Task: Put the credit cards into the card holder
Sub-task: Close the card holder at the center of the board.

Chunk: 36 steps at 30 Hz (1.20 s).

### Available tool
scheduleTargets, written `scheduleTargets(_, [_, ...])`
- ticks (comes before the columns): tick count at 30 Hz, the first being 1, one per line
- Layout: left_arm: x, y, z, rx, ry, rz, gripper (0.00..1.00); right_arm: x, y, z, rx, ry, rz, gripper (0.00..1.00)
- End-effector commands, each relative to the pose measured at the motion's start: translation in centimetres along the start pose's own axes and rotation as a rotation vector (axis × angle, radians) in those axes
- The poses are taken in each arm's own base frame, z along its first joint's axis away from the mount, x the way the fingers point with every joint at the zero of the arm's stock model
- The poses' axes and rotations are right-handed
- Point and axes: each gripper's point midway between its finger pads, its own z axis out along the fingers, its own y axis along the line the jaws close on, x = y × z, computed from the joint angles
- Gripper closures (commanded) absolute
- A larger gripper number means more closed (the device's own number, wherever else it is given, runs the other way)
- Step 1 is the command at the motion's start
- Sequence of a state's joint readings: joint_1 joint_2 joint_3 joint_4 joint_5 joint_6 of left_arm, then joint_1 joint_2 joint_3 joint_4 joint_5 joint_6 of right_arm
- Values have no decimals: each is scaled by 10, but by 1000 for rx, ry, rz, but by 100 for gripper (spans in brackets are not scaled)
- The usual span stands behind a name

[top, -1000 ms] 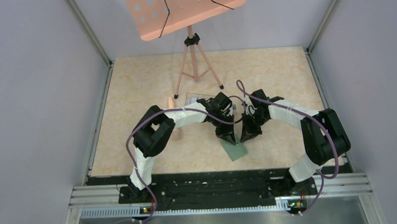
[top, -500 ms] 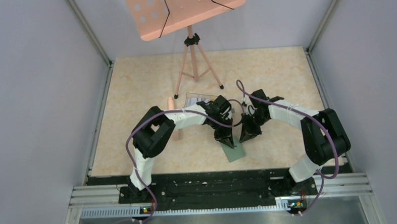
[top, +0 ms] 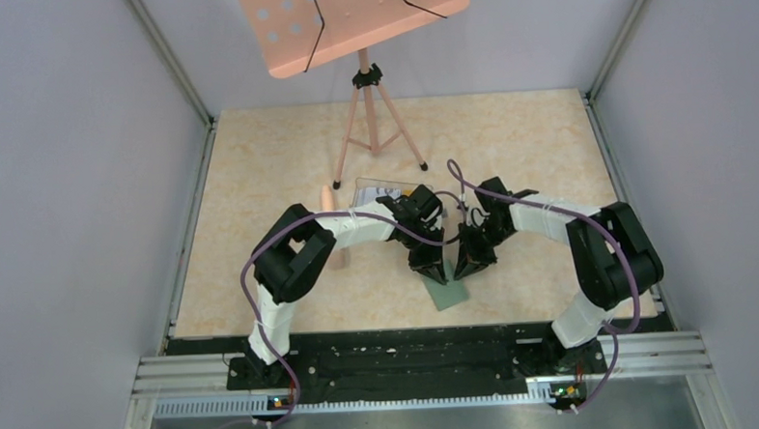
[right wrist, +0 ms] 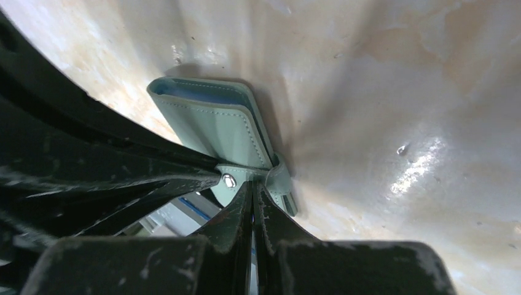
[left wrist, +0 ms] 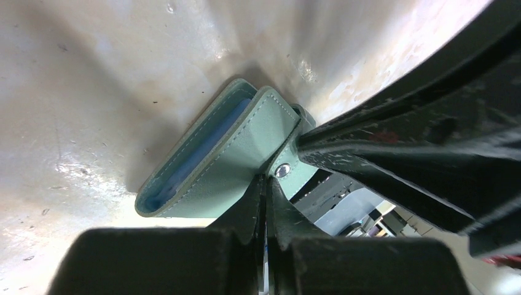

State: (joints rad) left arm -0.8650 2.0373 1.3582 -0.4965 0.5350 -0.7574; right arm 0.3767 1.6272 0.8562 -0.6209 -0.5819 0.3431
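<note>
Jaws on both arms are pressed fully together, no gap between the fingers. The two pairs come nose to nose over one spot, left jaws from the left and right jaws from the right.

Under them is the pale marbled bench point(top: 258, 181). Far beyond the jaws a pink music stand point(top: 353, 22) rises on its tripod. Nearer, just behind the left jaws, lies a clear box point(top: 375, 190). Any credit cards there are too small to make out.

The card holder point(top: 447, 292) sits right at the tips, its body reaching from them toward the arm bases. Both wrist views show it folded, green covers slightly parted and a blue lining between them. Its snap tab point(right wrist: 279, 184) runs across the tips of the right jaws, and the stud point(left wrist: 282, 170) lies just beside the tips of the left jaws. Each pair seems to nip that tab, but whether it is truly caught or only touched cannot be told.

My reading is that the wallet is light and limp: soft covers, a floppy fold and a thin strap that could slide out of a pinch. The tab serves for lifting the flap. For steadying, the stitched edge of the lower cover looks firmer, with one pair of jaws pinning it while the other peels the flap back. The sleeves look thin, so a stiff, slick card would need to go in edge-first.
</note>
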Motion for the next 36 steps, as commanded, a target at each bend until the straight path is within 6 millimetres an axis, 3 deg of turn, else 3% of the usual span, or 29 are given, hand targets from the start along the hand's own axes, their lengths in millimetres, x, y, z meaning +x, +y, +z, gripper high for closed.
scheduleTargets(1, [8,20,11,-64,21,-35,100,7,-7,13,7,26,-6,100])
scheduleTargets(9, [7,30,21,-94,32,-42,100,17,-29,28,130,63,2,100])
scheduleTargets(18, [16,57,34,-224,47,-74,100,23,-50,31,355,51,-78,100])
scheduleTargets(22, [17,68,34,-269,42,-81,100,20,-49,28,384,24,-104,100])
scheduleTargets(31, [5,35,20,-166,8,18,100,-25,12,-28,166,-269,-104,100])
scheduleTargets(36, [-3,18,7,-129,-36,60,100,-29,20,-38,50,-284,-46,100])
